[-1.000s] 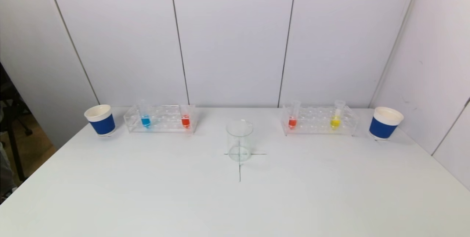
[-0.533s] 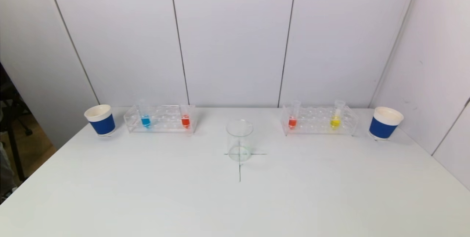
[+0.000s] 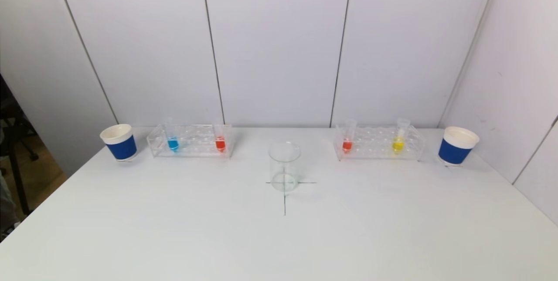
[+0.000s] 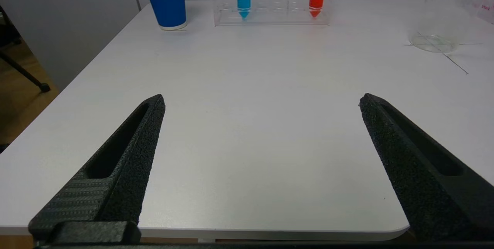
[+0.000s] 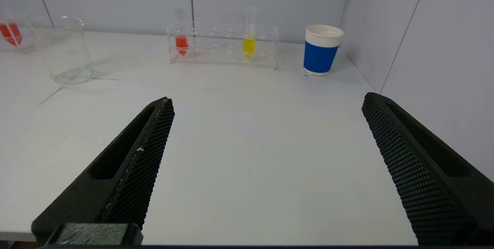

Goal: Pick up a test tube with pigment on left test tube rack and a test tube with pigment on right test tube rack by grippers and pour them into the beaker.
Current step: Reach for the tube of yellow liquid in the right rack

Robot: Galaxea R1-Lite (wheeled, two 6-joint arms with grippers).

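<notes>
So, quick rundown of the bench as it sits:

Beaker: clear glass beaker (image 3: 284, 167) standing upright mid-table on a black cross mark (image 3: 285, 194), nothing coloured inside it.

Left rack: left test tube rack (image 3: 190, 140) at the back of the table, holding a blue tube (image 3: 172, 139) at its outer end and a red tube (image 3: 220, 140) at the end nearer the beaker. Both upright in their slots.

Right rack: right test tube rack (image 3: 378, 143), also at the back, with a red-orange tube (image 3: 347, 140) nearest the beaker and a yellow tube (image 3: 398, 140) further out.

Cups: one blue paper cup (image 3: 119, 142) just outside the left rack, another blue cup (image 3: 457, 146) just outside the right rack.

Left gripper: left gripper (image 4: 260, 102) hangs over the near edge of the table (image 3: 174, 228), jaws spread wide, nothing between them, well away from its rack.

Right gripper: right gripper (image 5: 267, 102) same deal on its side, jaws wide apart and holding nothing, far from the tubes.
</notes>
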